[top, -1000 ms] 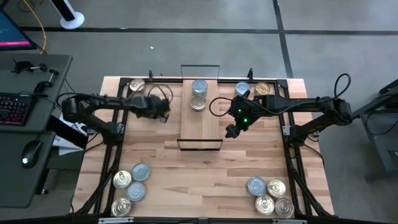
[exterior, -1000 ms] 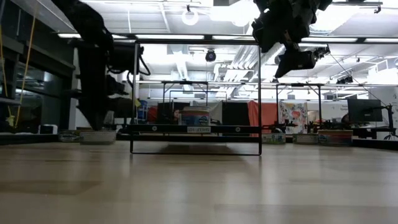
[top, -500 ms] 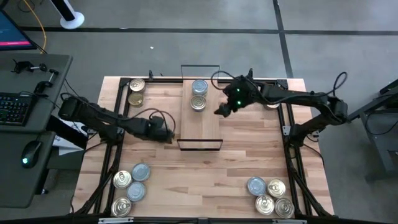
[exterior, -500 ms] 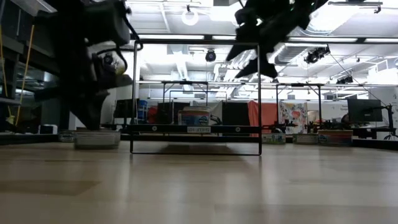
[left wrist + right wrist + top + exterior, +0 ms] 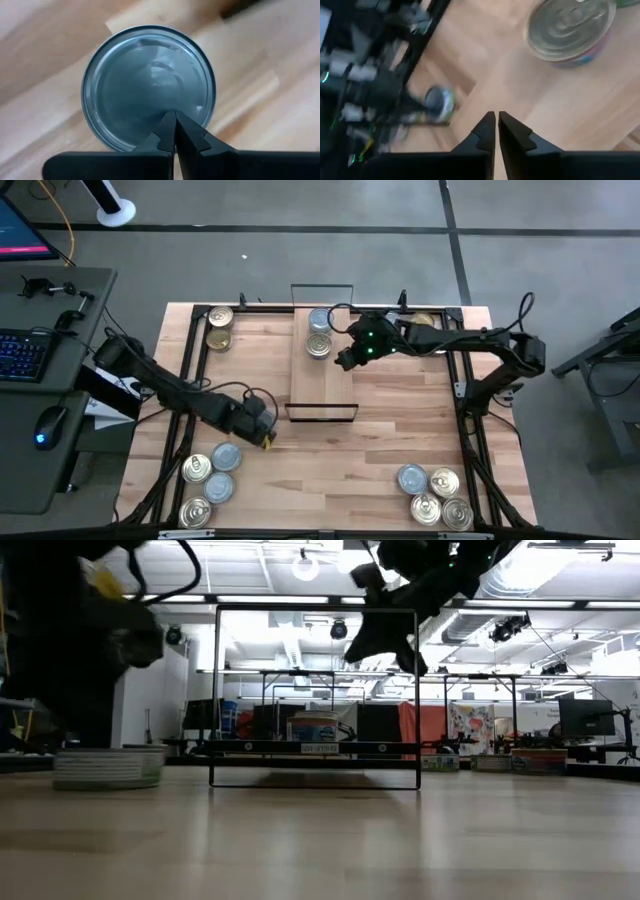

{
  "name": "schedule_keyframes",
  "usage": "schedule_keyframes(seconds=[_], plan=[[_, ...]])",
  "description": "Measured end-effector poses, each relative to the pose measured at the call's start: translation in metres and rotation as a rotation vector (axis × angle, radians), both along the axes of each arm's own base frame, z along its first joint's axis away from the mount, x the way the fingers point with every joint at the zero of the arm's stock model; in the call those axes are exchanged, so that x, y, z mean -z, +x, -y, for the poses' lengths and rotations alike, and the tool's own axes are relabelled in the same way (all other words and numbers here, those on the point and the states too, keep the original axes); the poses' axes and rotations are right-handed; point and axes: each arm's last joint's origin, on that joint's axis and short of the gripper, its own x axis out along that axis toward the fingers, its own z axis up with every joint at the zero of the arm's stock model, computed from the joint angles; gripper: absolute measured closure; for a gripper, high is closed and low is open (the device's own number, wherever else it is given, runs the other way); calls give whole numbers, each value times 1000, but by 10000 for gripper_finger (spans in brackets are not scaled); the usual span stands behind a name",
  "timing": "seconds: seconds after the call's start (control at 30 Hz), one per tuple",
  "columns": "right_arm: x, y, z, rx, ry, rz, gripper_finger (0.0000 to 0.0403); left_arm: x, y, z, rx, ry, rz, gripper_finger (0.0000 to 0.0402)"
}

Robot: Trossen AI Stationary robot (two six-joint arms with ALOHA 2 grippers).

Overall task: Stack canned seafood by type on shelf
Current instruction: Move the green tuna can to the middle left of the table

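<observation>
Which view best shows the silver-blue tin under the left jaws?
The left wrist view: the silver-blue tin fills it, lid up. The high view shows it small beside the left gripper; the low view shows only its side; the right wrist view cannot tell.

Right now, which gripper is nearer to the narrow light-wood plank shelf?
Right. The right gripper hovers over the narrow light-wood plank shelf; the left gripper is off its near-left corner.

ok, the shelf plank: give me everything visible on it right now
The shelf is a narrow light-wood plank lying flat at the table's far-centre, long axis running front to back. Thin black wire frames stand upright at both short ends; in the low view the near frame reads as a tall open rectangle. Two tins sit at its far end, one silver-blue-topped and one gold-topped. The rest looks bare. The right gripper hovers above its right edge, shut and empty.
</observation>
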Motion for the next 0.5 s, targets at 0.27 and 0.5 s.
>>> schedule_keyframes(seconds=[0.27, 0.5], plan=[[35, 28, -4, 155, 67, -21, 402, -2, 2, 11, 130, 1, 65, 402], [57, 43, -2, 271, 143, -1, 403, -3, 5, 15, 149, -1, 121, 402]])
